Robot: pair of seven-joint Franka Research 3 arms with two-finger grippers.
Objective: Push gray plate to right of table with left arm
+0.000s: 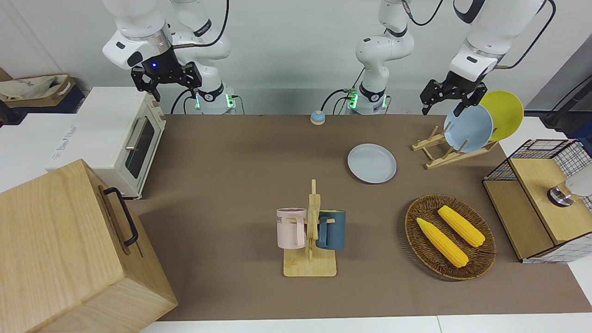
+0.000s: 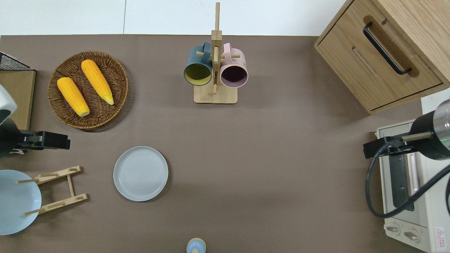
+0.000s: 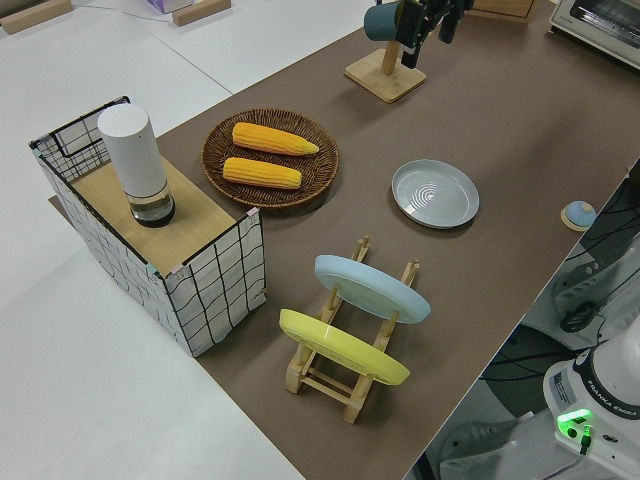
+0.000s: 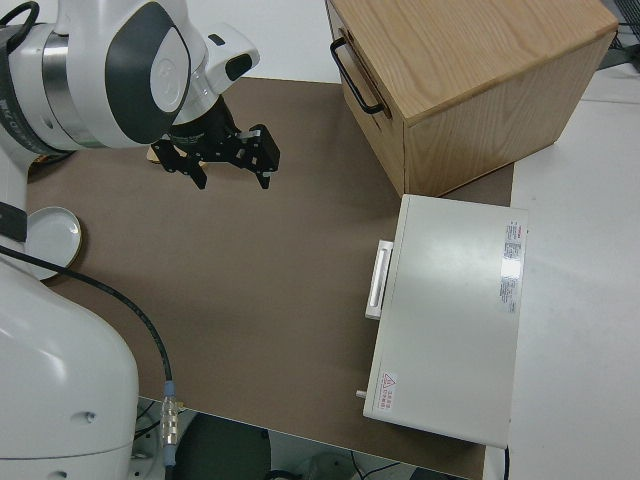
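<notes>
Gray plate (image 1: 372, 163) flat on table (image 1: 240, 185), well apart from left arm's wide-open, empty jaws.

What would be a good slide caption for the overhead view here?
Gray plate lies flat on the brown table between a dish rack and mug rack, untouched; the left gripper hangs open.

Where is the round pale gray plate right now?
The round pale bluish-gray plate lies flat on the brown table, beside the wooden plate rack and nearer to the robots than the wicker corn basket.
</notes>
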